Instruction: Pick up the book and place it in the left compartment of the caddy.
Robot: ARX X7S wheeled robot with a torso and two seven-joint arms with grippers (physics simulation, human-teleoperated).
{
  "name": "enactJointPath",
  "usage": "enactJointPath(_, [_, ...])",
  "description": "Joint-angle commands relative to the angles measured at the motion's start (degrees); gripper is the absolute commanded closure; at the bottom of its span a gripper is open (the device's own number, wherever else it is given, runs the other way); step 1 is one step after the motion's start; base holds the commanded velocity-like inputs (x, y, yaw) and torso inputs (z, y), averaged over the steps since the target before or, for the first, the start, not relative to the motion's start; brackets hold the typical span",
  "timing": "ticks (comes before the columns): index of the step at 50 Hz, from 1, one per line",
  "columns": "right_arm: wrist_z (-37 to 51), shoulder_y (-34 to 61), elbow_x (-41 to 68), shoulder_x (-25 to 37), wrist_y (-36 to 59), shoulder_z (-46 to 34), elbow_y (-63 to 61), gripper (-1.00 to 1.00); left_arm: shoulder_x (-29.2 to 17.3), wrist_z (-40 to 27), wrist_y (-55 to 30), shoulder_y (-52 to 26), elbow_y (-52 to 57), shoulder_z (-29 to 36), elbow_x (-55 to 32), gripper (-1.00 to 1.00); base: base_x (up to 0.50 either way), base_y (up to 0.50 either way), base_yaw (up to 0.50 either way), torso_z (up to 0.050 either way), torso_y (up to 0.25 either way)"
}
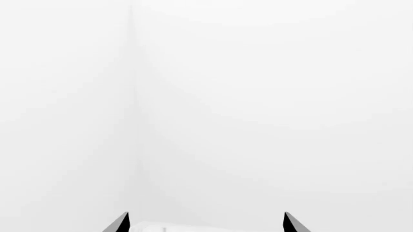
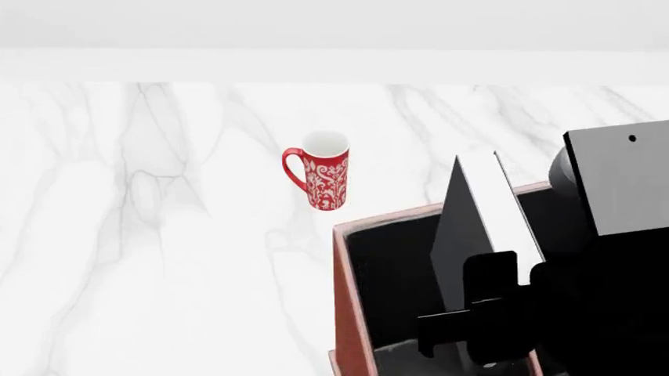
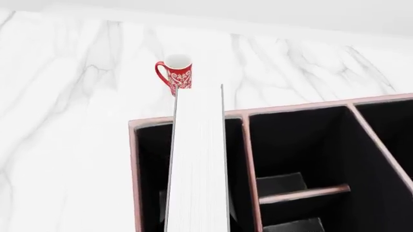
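Pinching the book [image 2: 475, 211], the right gripper [image 2: 483, 307] holds it upright over the caddy's [image 2: 347, 305] left compartment [image 3: 152, 164]; white marble table [image 2: 157, 258], red mug [image 2: 322, 170], blank pale wall [image 2: 334, 23] behind. Left gripper [image 1: 205, 223] spread.

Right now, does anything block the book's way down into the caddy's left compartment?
Nothing visible does. The book, held by the right gripper, stands on edge over the left compartment, which looks bare and black inside; the mug stands apart beyond the caddy.
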Motion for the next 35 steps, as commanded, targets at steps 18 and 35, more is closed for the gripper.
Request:
enactJointPath(18, [-6.4, -0.9, -11.0, -4.3, 3.1, -1.6, 5.6, 1.00, -0.2, 0.0, 0.4, 0.4, 0.3, 0.1, -0.1, -1.00, 0.00, 0.00, 0.00, 0.000, 0.001])
enactJointPath(35, [-10.4, -2.7, -17.5, -6.5, 3.8, -3.2, 8.2, 1.00, -0.4, -0.1, 0.4, 0.3, 0.4, 0.1, -0.3, -1.00, 0.00, 0.00, 0.00, 0.001, 0.001])
